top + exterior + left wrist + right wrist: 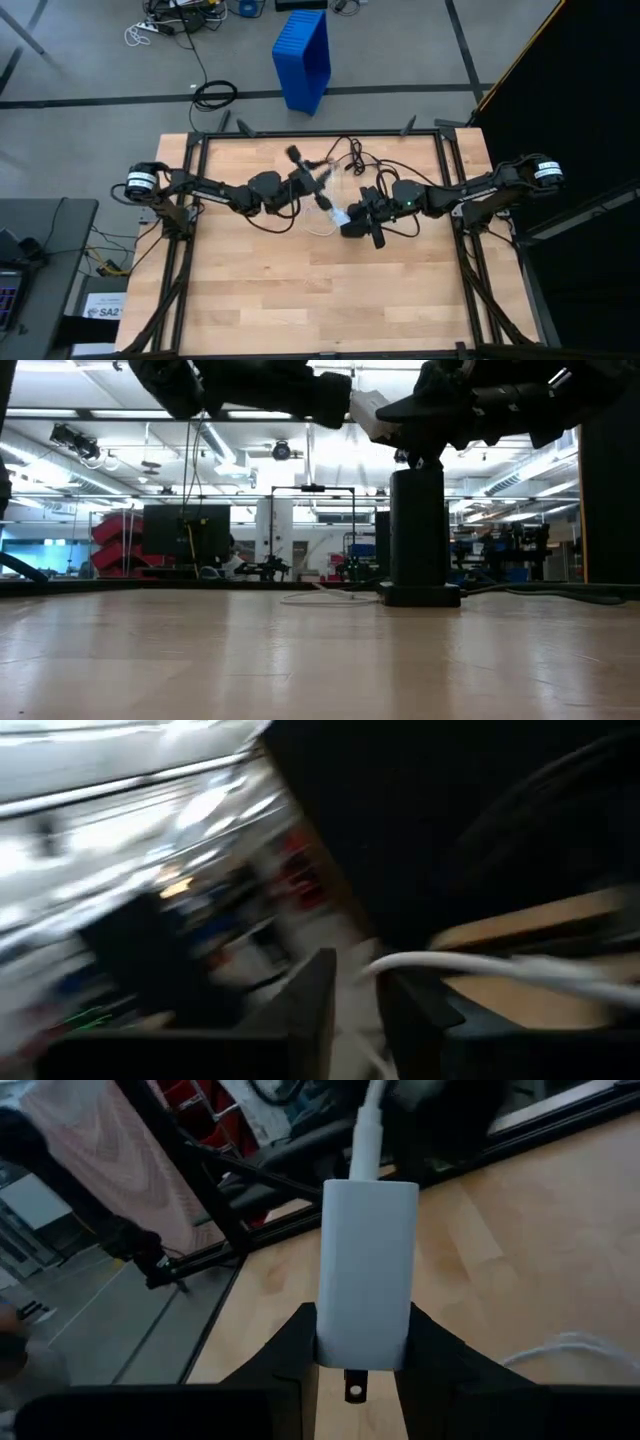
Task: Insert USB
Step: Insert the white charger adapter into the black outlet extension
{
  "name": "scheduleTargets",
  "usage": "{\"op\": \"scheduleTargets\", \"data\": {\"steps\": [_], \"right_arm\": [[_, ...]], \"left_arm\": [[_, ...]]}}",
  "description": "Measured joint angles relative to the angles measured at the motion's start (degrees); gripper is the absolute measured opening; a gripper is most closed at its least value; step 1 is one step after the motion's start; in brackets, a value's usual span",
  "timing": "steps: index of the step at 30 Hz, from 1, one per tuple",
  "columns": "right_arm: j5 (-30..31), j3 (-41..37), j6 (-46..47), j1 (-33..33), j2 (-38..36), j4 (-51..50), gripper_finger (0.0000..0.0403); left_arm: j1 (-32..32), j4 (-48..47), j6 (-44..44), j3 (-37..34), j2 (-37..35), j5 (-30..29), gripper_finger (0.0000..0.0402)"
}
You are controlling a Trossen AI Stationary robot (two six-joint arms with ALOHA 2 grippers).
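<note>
A white charger block (367, 1270) hangs above the table's middle with my right gripper (358, 1355) shut on it. The USB's white plug (368, 1130) sits in the block's far end. Its thin white cable (480, 965) runs from there through my left gripper (358, 1010), whose fingers stand close together around it, in a blurred picture. In the high view my left gripper (318, 192) is just left of the block (338, 215), with my right gripper (347, 222) on the block's other side. A slack part of the cable (322, 230) lies on the wood. My left gripper has the USB's white cable (385, 963) between its two fingers, which lie across it. From there the cable runs off toward the charger block. Blur hides whether both fingers touch it. My right gripper pinches the charger block's two broad sides near its pronged end (362, 1342) between its two fingers. The fingers come nearly level from the table's right and lie along the block. The block is clear of the table, its plug end pointing away from the gripper.
A black upright box (418, 530) stands on the table under the grippers, and its thin black cord (350, 155) curls toward the far edge. A black frame (320, 133) rims the table. A blue crate (303, 58) stands on the floor beyond.
</note>
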Motion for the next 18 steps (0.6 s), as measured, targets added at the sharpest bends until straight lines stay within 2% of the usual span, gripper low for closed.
{"op": "scheduleTargets", "data": {"steps": [5,8,10,15,18], "right_arm": [[-1.22,0.04,-1.01,-0.29,0.01,0.13,0.0067],[-0.73,0.0,-1.57,-0.76,0.02,0.11,0.0067],[-0.56,-0.02,-1.69,-1.3,0.07,0.03,0.0067],[0.35,-0.11,-1.74,-2.2,0.09,-0.27,0.0067],[0.72,-0.11,-1.82,-2.93,0.09,-1.17,0.0067]], "left_arm": [[-2.81,0.18,16.18,-0.02,-3.87,-21.24,0.0016],[-5.06,-0.12,25.03,-0.02,-4.89,-30.94,0.0015],[-6.69,-1.53,28.26,-0.06,-5.12,-34.84,0.0016],[-11.27,-12.64,21.51,-1.74,-6.2,-39.07,0.0017],[-13.18,-19.8,9.95,-4.11,-6.1,-40.05,0.0018]]}}
